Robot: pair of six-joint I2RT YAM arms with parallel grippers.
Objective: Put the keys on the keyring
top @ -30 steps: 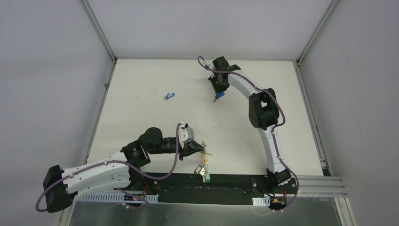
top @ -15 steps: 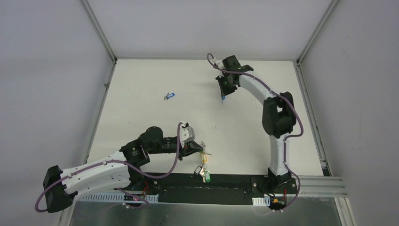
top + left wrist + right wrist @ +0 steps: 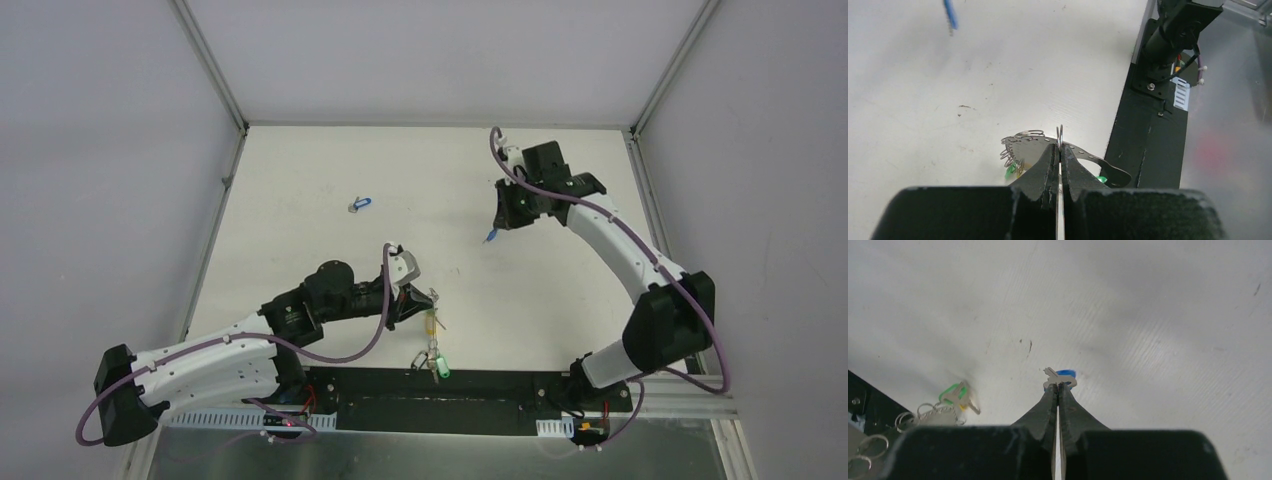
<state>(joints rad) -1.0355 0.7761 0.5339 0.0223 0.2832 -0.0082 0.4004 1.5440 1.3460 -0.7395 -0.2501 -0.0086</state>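
Keyring (image 3: 1060, 131) tight in L tool (image 3: 1059, 153); blue key (image 3: 1065, 373) tight in R tool (image 3: 1058, 388), now further right.

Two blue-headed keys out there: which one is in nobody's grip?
The blue-headed silver key lying loose on the white table's left side; the other blue-headed key is pinched in the right arm's fingers.

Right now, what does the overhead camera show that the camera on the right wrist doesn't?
Only the overhead view shows the left gripper shut on the keyring, and a spare blue key lying alone on the table. Only the right wrist view shows, close up, the right gripper pinching the silver metal of its blue-headed key. Both views show that pinched key and the green-tagged key near the table's front edge.
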